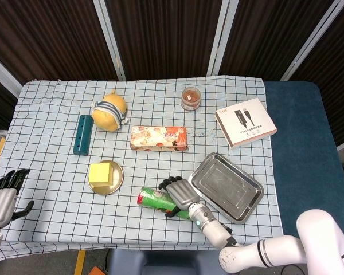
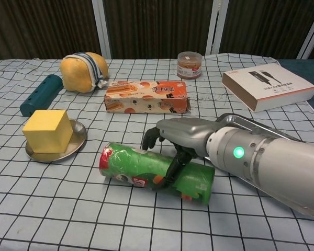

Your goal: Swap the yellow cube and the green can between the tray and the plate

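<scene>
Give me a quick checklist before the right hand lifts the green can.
1. Right hand over the green can, fingers draped on it: ok.
2. Firm grip around the can: cannot tell.
3. Plate free for the can: not ok, the yellow cube sits on it.
4. Tray bare: ok.
5. Left hand clear of the work, at the table's edge: ok.

The cube (image 1: 101,173) sits on the plate (image 1: 117,181) at the front left, and the can (image 2: 156,173) lies on its side just right of it, with the right hand (image 2: 180,139) draped over its right end. The tray (image 1: 244,201) is right of the can. Behind the can is the snack box (image 1: 159,138) (jar (image 1: 190,98) further back). The left hand (image 1: 2,199) is way off at the table's left edge.
</scene>
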You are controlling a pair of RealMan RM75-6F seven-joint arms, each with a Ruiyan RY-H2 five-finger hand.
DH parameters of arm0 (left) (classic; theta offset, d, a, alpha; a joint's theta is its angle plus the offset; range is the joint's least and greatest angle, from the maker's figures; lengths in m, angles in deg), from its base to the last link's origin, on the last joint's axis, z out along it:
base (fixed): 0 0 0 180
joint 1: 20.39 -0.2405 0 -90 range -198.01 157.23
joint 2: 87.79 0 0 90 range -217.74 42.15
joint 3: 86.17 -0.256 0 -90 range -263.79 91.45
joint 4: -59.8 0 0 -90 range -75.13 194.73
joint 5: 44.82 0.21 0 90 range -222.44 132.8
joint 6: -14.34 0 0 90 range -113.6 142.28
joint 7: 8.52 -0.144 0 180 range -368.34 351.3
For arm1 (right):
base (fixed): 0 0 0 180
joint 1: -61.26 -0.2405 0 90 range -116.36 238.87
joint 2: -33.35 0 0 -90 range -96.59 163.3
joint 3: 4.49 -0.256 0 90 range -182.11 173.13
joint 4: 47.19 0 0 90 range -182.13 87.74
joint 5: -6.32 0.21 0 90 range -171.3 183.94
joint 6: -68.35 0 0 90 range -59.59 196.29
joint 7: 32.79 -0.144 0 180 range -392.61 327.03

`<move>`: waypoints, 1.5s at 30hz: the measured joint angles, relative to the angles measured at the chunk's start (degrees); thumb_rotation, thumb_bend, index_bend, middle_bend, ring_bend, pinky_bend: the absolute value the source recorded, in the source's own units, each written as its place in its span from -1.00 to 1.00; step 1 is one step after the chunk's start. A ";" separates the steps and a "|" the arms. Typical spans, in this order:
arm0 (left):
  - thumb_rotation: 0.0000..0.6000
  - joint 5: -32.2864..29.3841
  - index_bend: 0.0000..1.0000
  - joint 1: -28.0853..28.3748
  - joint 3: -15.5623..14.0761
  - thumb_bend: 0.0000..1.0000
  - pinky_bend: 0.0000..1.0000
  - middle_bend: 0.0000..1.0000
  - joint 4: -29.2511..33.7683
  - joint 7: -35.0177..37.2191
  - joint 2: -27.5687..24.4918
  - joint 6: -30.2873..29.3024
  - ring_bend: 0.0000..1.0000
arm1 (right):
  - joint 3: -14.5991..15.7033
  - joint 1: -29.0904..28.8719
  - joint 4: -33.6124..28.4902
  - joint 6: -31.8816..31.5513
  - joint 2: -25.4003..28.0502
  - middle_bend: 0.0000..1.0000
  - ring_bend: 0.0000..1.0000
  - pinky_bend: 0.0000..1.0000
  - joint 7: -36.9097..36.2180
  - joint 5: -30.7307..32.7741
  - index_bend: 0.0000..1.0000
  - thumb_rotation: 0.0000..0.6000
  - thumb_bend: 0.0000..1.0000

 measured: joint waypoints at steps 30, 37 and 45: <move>1.00 0.74 -0.84 -0.12 0.43 -0.28 -0.66 -0.83 1.12 -0.32 -0.57 2.07 -0.96 | 2.87 13.24 -7.74 -14.55 17.85 0.36 0.43 0.44 -10.67 -17.53 0.60 1.00 -0.25; 1.00 0.96 -0.84 -0.24 0.45 -0.29 -0.65 -0.83 1.50 -0.33 -0.72 2.22 -0.96 | 5.08 17.39 -4.16 -13.32 20.29 0.36 0.43 0.44 -17.09 -19.02 0.60 1.00 -0.25; 1.00 1.25 -0.84 -0.10 0.30 -0.28 -0.65 -0.83 1.64 -0.04 -0.88 2.97 -0.96 | 5.54 19.19 -0.79 -9.54 20.21 0.17 0.21 0.29 -18.19 -18.13 0.07 1.00 -0.25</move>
